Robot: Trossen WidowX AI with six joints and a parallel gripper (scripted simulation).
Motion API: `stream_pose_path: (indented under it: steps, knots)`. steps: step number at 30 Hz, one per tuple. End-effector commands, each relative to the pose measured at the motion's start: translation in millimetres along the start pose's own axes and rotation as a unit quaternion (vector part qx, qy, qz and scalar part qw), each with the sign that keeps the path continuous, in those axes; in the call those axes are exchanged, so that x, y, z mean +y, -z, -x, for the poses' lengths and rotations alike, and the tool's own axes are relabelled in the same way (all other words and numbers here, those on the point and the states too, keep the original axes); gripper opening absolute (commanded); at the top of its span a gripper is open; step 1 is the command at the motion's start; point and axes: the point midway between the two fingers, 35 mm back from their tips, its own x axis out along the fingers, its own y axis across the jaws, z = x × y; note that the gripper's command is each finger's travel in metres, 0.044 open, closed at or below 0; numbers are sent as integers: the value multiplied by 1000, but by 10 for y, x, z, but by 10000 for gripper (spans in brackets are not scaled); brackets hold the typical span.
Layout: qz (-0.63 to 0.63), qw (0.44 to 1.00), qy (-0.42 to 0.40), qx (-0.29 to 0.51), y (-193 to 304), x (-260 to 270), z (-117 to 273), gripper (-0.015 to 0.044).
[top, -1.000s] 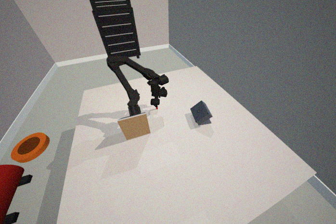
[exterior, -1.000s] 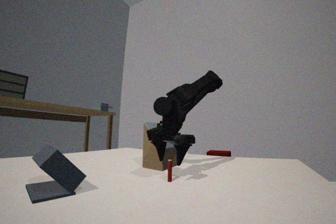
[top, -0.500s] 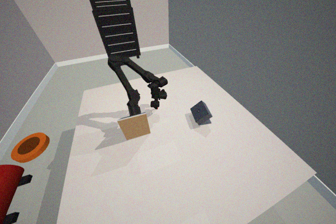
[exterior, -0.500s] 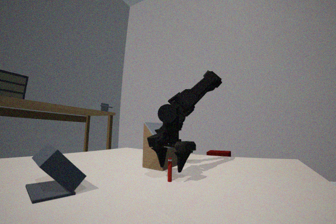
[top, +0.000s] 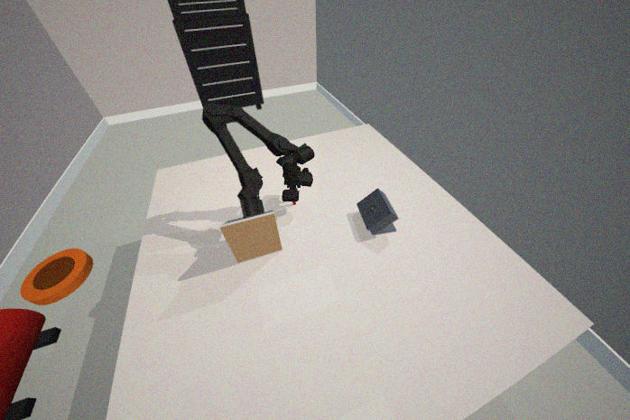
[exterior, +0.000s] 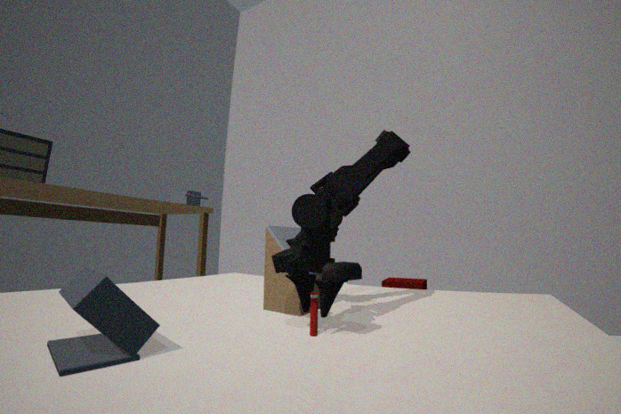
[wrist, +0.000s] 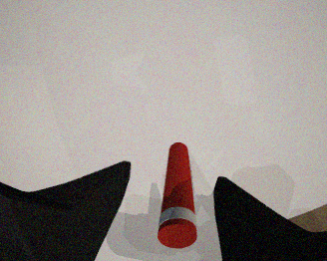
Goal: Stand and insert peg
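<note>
Peg upright, pincer open around its top end

My pincer is partway open, pointing down, nothing gripped. Peg: red, standing on its plain end on the table, banded end up toward me. In the wrist view it shows between my two fingertips, with a gap visible on each side. White band sits just below the peg's top. Sloped panel: dark, well apart from my pincer, off to one side; its hole shows in the top view, no peg in it. Wooden block: near my pincer, behind it in the exterior view, corner peeking in at the wrist view's edge. Shadows fall on the table around the peg.
</note>
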Motion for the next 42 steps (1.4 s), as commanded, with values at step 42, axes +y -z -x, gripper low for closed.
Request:
stream_pose_path:
  steps: [42]
  knots:
    - [-5,1000,9,0,-78,-91,702,0]
